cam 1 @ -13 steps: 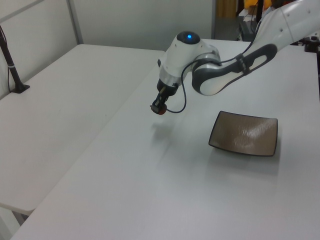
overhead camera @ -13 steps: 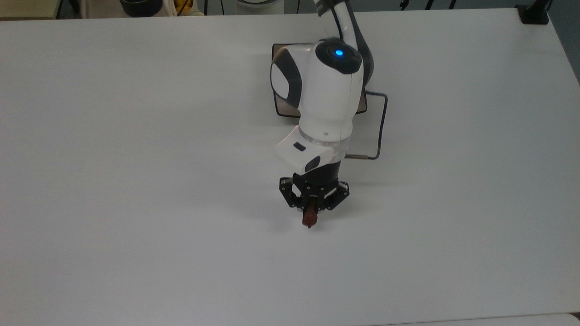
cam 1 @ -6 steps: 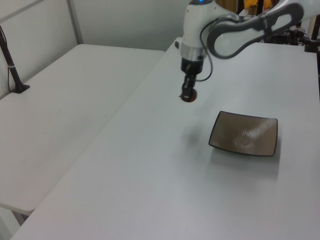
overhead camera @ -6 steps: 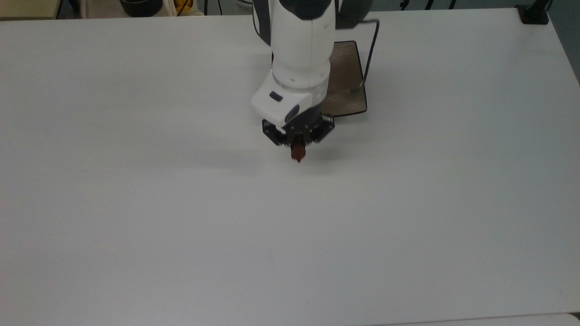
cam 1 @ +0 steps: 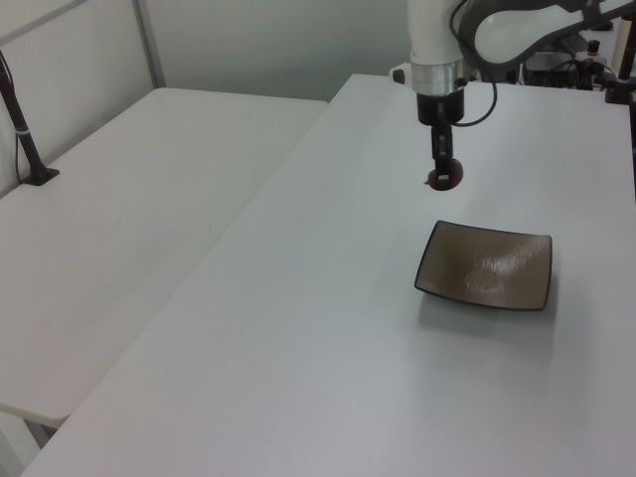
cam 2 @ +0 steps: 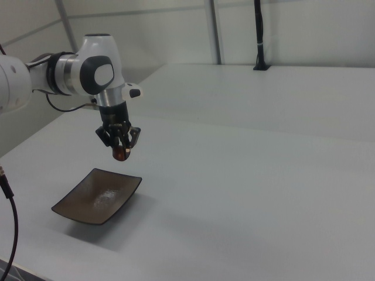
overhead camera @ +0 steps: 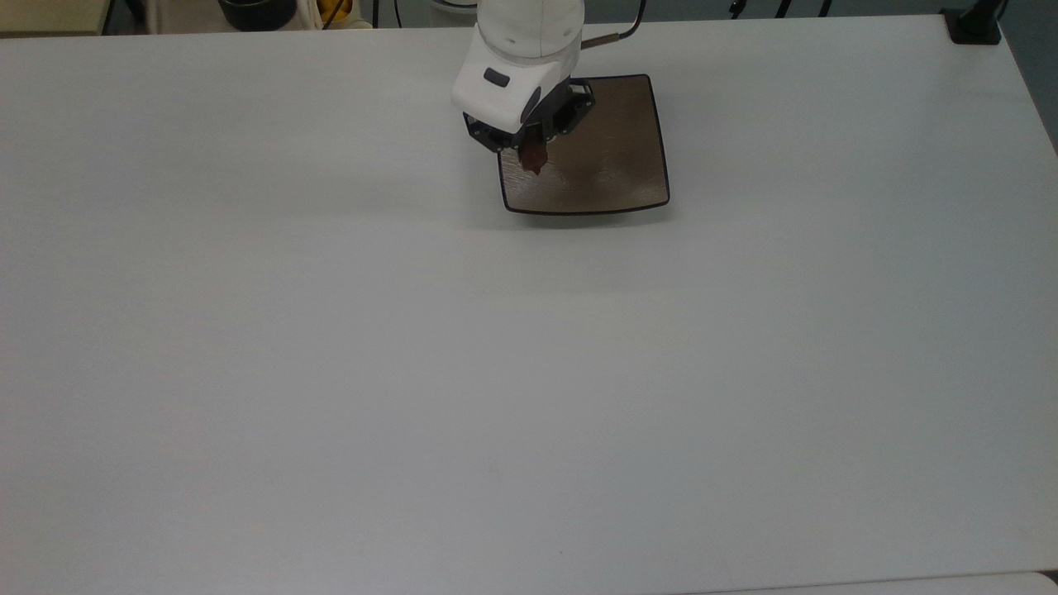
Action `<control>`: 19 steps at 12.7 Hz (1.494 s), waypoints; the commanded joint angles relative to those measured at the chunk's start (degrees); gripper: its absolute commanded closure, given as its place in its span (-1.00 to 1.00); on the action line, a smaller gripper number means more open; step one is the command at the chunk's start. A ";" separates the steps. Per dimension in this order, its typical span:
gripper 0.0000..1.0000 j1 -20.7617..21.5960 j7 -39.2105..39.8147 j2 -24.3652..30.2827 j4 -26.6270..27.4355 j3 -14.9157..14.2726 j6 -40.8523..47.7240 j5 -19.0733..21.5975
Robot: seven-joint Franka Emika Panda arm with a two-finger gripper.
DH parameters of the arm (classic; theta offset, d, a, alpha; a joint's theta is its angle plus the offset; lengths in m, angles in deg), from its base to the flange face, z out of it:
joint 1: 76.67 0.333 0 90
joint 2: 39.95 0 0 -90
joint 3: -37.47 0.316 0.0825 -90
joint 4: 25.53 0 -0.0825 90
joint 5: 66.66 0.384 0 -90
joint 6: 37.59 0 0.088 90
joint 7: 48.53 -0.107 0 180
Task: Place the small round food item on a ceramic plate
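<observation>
Gripper (cam 2: pixel 120 151) clamped on the small round food item (cam 2: pixel 119 154), pointing down, held in the air. Hangs clear above the ceramic plate (cam 2: pixel 88 205), near the corner at the right view's top right. Plate flat on the white table (overhead camera: pixel 331 372).

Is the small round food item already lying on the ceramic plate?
No, the small round food item hangs in the claw, clearly above the ceramic plate.
</observation>
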 commanded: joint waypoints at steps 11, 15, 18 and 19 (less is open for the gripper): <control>-1.00 1.69 -1.84 6.64 2.45 -0.21 13.40 2.91; -1.00 1.25 -17.83 10.09 2.54 -0.56 8.53 4.68; -1.00 0.19 -19.18 10.36 7.09 -2.14 -2.09 2.49; -1.00 -0.16 -18.57 10.36 8.15 -3.19 -4.40 2.22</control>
